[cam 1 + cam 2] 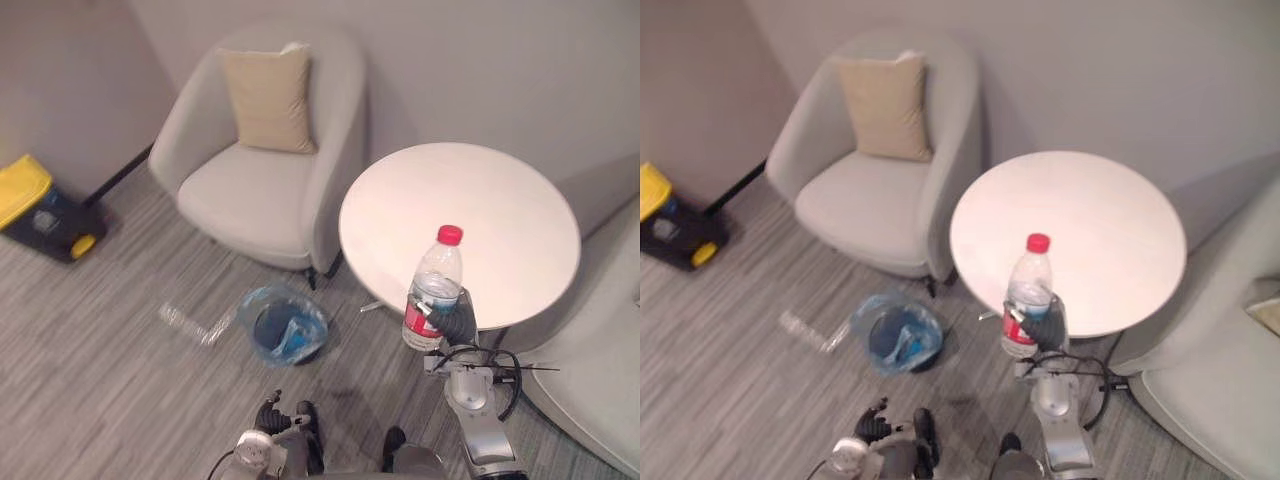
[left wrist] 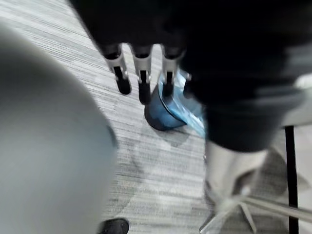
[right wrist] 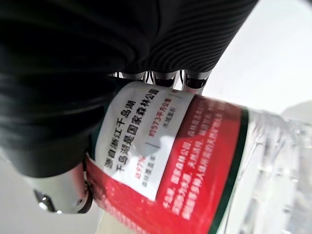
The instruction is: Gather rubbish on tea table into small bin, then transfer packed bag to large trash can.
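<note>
One bottle (image 1: 434, 285) in right robot hand (image 1: 457, 322)

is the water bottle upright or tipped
Upright: the water bottle has its red cap on top, gripped low by the right hand.

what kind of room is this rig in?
Probably a lounge or waiting corner: a cushioned armchair beside a round table, a second seat at the right, and a lined bin on grey carpet.

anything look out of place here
Not really: an L-shaped strip of clear tape lies on the floor beside the small bin, outside it, like missed litter. The bottle in the right hand stands upright, nothing spilled.
</note>
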